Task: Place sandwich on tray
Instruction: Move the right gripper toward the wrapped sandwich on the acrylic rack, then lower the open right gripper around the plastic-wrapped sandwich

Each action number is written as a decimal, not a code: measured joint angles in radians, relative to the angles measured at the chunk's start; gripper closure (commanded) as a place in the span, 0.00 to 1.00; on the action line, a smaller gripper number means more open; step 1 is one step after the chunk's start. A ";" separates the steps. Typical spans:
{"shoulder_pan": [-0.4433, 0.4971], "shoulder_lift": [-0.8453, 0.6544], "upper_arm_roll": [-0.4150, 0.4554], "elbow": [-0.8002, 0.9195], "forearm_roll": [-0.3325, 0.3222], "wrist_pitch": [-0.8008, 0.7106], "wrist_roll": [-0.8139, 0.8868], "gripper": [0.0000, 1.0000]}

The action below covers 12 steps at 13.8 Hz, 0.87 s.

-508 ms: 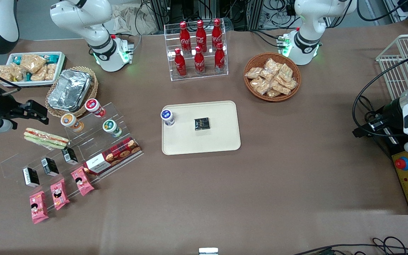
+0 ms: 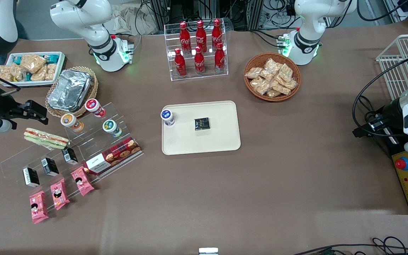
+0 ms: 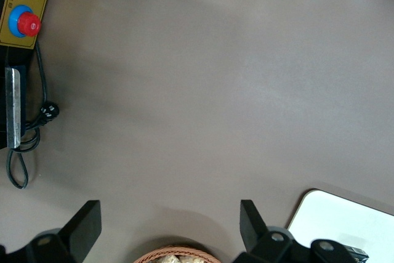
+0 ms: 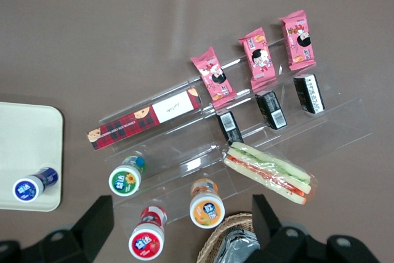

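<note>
The sandwich [image 2: 45, 138] [image 4: 271, 172], long and clear-wrapped with red and green filling, lies on the top step of a clear acrylic stand toward the working arm's end of the table. My gripper [image 2: 39, 114] [image 4: 183, 217] hangs open above the table, a little farther from the front camera than the sandwich and apart from it, with nothing held. Its two black fingers [image 4: 101, 220] stand wide apart over the yogurt cups. The cream tray [image 2: 218, 134] [image 4: 28, 140] lies at the table's middle, holding a blue-lidded cup [image 2: 167, 117] and a small black packet [image 2: 202, 123].
The acrylic stand [image 2: 94, 141] also carries yogurt cups [image 2: 72, 122], small black boxes [image 2: 50, 166], a tartan biscuit box [image 2: 113, 156] and pink packets [image 2: 59, 194]. A foil container [image 2: 70, 90] in a wicker basket sits beside the gripper. A cola rack [image 2: 198, 49] and snack basket [image 2: 272, 77] stand farther back.
The working arm has shifted only very slightly; the gripper stays open near the sandwich. Nothing on the table has moved.
</note>
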 measured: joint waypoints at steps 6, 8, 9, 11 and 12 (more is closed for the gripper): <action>-0.002 0.036 -0.115 -0.004 0.000 -0.004 -0.530 0.00; -0.003 0.061 -0.149 -0.005 0.000 -0.003 -0.706 0.00; -0.003 0.078 -0.166 -0.005 0.000 -0.001 -0.782 0.00; -0.004 0.119 -0.194 -0.005 0.000 0.023 -0.910 0.00; -0.005 0.141 -0.204 -0.006 0.000 0.040 -0.960 0.00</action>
